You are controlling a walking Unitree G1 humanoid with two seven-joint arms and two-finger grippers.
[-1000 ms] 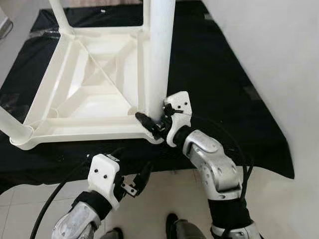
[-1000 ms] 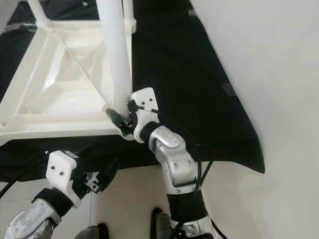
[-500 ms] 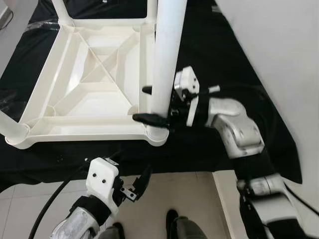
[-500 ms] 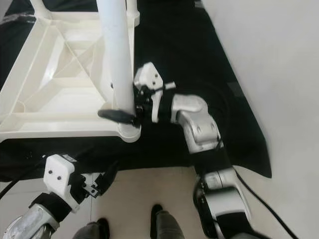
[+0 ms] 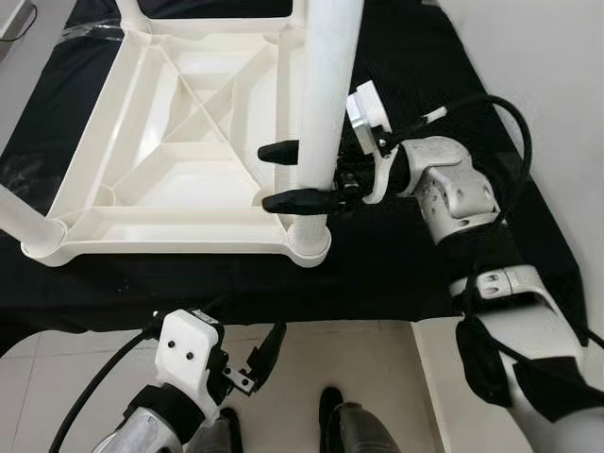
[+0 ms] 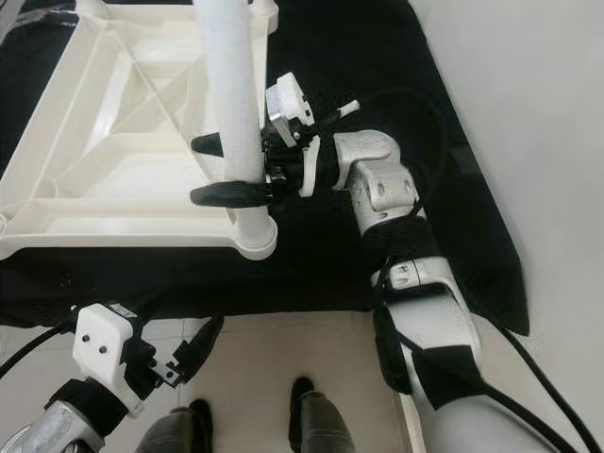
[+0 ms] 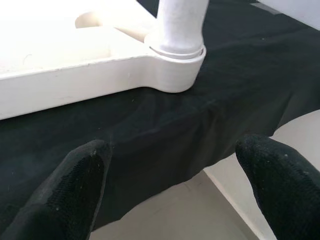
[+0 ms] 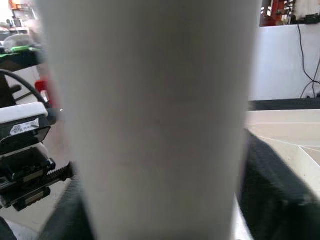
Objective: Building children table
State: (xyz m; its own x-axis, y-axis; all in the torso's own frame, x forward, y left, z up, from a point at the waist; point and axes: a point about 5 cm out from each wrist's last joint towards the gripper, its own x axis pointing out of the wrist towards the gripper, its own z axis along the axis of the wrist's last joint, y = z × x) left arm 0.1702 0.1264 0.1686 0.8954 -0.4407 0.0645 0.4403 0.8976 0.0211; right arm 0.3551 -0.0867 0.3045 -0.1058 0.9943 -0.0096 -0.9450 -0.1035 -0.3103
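The white children's table [image 5: 179, 142] lies upside down on a black cloth [image 5: 396, 255] spread over a raised platform, ribbed underside up. At its near corner a white leg [image 5: 326, 104] stands upright in its socket. The right gripper [image 5: 294, 176] reaches in from the side, its jaws set either side of that leg low down and clamped on it. The left gripper [image 5: 264, 357] hangs low over the pale tiled floor [image 5: 359, 363] by the cloth's edge, jaws apart, holding nothing.
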